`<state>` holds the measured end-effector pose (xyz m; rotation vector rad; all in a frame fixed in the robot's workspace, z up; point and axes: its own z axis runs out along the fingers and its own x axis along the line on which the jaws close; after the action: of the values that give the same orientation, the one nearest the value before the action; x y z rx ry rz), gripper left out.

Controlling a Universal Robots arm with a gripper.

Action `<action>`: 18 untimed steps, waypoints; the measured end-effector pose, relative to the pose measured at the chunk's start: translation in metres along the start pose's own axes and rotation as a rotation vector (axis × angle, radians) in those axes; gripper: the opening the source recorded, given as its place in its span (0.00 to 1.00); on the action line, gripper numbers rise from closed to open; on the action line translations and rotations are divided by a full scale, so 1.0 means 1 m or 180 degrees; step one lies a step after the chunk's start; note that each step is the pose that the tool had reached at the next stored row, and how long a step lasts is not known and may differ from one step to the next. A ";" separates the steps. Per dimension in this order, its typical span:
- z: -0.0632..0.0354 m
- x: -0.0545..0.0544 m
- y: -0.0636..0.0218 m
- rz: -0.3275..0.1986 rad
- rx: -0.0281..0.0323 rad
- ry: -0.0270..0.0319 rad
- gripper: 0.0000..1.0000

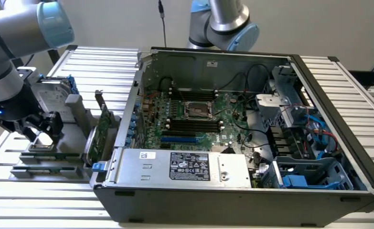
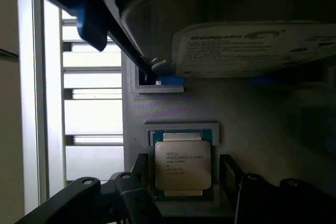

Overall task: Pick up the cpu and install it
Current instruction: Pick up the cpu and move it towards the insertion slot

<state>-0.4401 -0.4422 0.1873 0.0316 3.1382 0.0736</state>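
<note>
Currently cpu (image 2: pixel 182 165) lies flat, plate up, near-square, in grey holder (image 2: pixel 181 128); print lines run finger to finger. Gripper (image 2: pixel 184 177) spread wide, straddling it, gripping nothing.

You see the cpu (image 2: pixel 182 165) as a thin, square chip with a dull silver top plate. Small dark print runs across the plate, and a narrow green board edge shows around it. It lies flat, plate up, seated in a shallow recess of a grey tray (image 2: pixel 173 109), its sides square to the recess walls.
</note>
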 end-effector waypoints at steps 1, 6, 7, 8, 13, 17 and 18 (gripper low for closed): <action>0.0002 0.000 0.0000 0.0000 0.0000 0.0001 0.65; 0.0009 -0.001 0.0000 0.0000 -0.0001 0.0000 0.65; 0.0009 -0.001 0.0000 0.0000 -0.0001 0.0000 0.65; 0.0010 -0.001 0.0000 0.0000 -0.0001 0.0000 0.65; 0.0010 -0.001 0.0000 0.0000 0.0000 0.0000 0.56; 0.0011 -0.001 0.0000 0.0000 -0.0001 0.0000 0.56; 0.0011 -0.001 0.0000 0.0000 -0.0001 0.0000 0.56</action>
<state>-0.4386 -0.4422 0.1861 0.0316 3.1382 0.0739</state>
